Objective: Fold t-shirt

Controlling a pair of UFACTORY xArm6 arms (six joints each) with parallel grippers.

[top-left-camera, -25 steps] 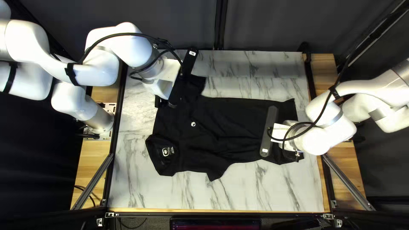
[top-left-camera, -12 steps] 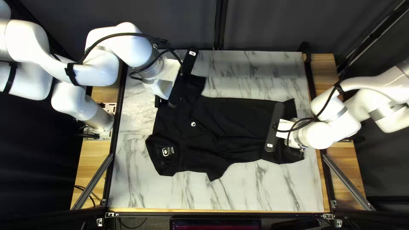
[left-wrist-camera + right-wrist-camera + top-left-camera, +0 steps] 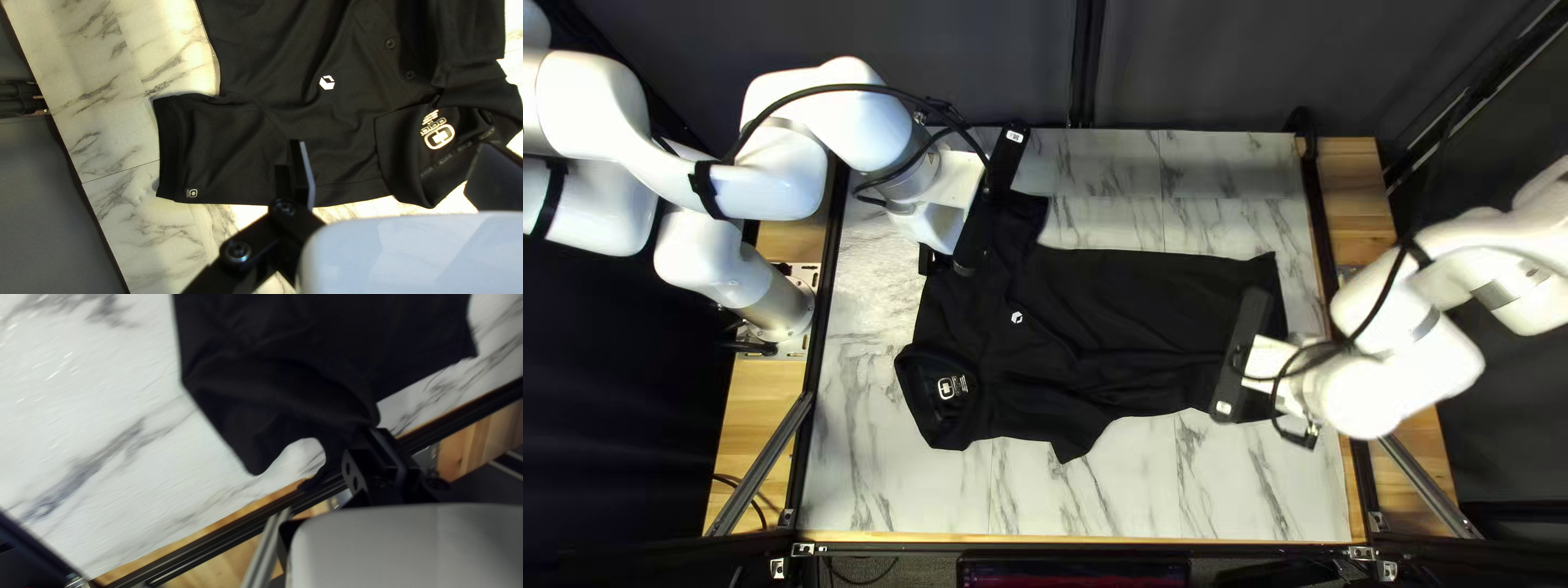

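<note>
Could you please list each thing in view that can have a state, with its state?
shirt: unfolded, mostly flat, lightly wrinkled
collar: spread open, inside label showing
sleeve: laid out, cuff flat on the table
left gripper: open, over the shirt
right gripper: shut on the shirt at its hem end

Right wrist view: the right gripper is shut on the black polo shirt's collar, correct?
Not the collar: the right wrist view shows the right gripper shut on the black polo shirt at its hem end. The collar lies at the shirt's other end.
</note>
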